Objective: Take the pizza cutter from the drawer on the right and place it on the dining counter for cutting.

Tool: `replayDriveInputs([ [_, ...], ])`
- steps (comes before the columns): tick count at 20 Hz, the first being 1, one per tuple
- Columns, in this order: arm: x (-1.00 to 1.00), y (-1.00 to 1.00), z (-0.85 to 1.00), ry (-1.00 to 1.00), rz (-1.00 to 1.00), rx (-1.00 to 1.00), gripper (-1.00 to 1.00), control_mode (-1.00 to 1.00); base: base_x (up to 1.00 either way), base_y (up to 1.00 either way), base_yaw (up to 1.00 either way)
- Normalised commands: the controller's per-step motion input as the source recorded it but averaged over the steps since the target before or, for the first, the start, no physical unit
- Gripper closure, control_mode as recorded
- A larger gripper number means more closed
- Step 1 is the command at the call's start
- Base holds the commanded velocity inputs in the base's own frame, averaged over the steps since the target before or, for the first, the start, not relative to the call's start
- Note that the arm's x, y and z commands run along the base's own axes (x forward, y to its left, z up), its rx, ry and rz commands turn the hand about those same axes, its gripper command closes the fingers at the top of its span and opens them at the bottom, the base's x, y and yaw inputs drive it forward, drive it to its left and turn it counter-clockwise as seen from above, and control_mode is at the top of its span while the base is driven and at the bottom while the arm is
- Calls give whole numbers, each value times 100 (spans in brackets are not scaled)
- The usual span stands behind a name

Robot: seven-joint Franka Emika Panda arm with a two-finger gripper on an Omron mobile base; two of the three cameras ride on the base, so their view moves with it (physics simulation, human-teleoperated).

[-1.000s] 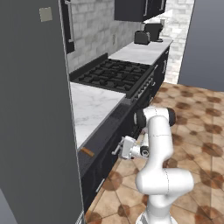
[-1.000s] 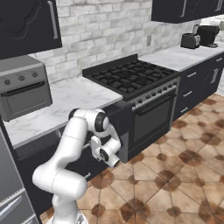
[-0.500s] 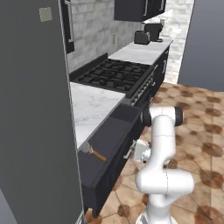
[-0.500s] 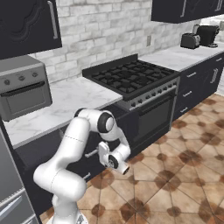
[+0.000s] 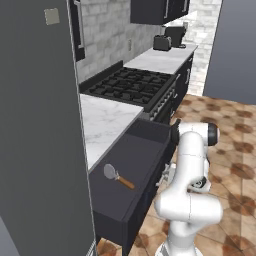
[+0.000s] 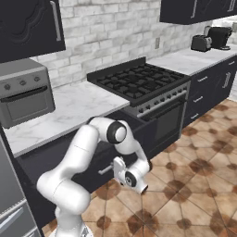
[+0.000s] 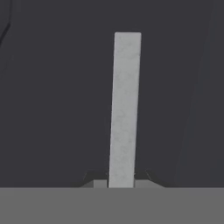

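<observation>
pizza cutter with the round silver wheel and short orange handle (image 5: 118, 177) lies in the wide black drawer (image 5: 131, 170), which is pulled out. the two-finger gripper (image 7: 121, 180) pinches the slim silver bar handle (image 7: 124, 109). grabbing the cutter and carrying it are left

In the hand view the silver handle bar (image 7: 124, 109) runs down between the jaws and is cut off at the bottom, so whether they touch it cannot be told. From the left base camera the arm hides most of the gripper (image 5: 167, 176), and the drawer (image 5: 131, 170) front beside the jaws is edge-on.
</observation>
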Motion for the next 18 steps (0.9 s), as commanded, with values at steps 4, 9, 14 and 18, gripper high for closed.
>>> replayDriveInputs([
  [4,-43,-51,0,0,0,0,100,-100,0,0,0],
  [9,-43,-52,0,0,0,0,100,-100,0,0,0],
  [14,-44,-53,0,0,0,0,100,-100,0,0,0],
  [18,-43,-53,0,0,0,0,100,-100,0,0,0],
])
